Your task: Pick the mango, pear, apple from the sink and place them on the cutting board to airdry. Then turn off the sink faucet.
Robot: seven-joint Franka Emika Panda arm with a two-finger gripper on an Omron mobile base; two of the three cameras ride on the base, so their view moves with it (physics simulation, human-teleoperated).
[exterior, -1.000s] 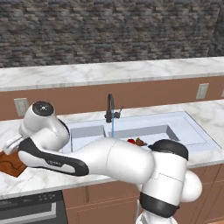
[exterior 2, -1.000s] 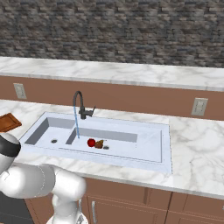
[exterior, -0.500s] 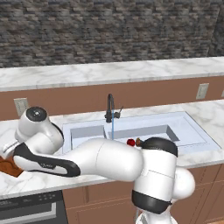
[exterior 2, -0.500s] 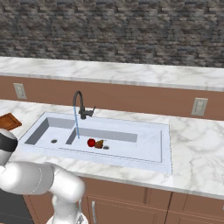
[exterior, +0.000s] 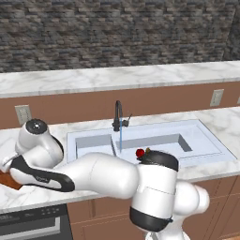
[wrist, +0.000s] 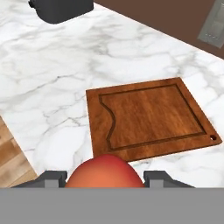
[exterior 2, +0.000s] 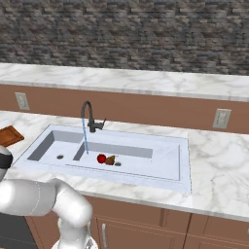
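In the hand view my gripper [wrist: 105, 180] is shut on the mango [wrist: 104, 169], an orange-red fruit between the two dark fingertips [wrist: 50, 177]. It hangs above the near edge of the reddish-brown cutting board [wrist: 148, 114], which lies bare on the marble counter. The board also peeks out at the far left [exterior: 8, 180] [exterior 2: 9, 136]. The red apple [exterior 2: 101, 158] and the brown pear [exterior 2: 111, 159] lie together in the right basin of the white sink [exterior 2: 160, 168]. Water runs from the black faucet [exterior 2: 88, 115].
A dark appliance [wrist: 61, 8] stands on the counter beyond the board, and a wall outlet [wrist: 213, 26] is off to its side. Wooden floor [wrist: 12, 158] shows past the counter edge. A stove front [exterior: 33, 223] sits below the counter at the left.
The arm has swung further left, away from the sink and over the counter by the board. The apple, the pear and the running water are as before.
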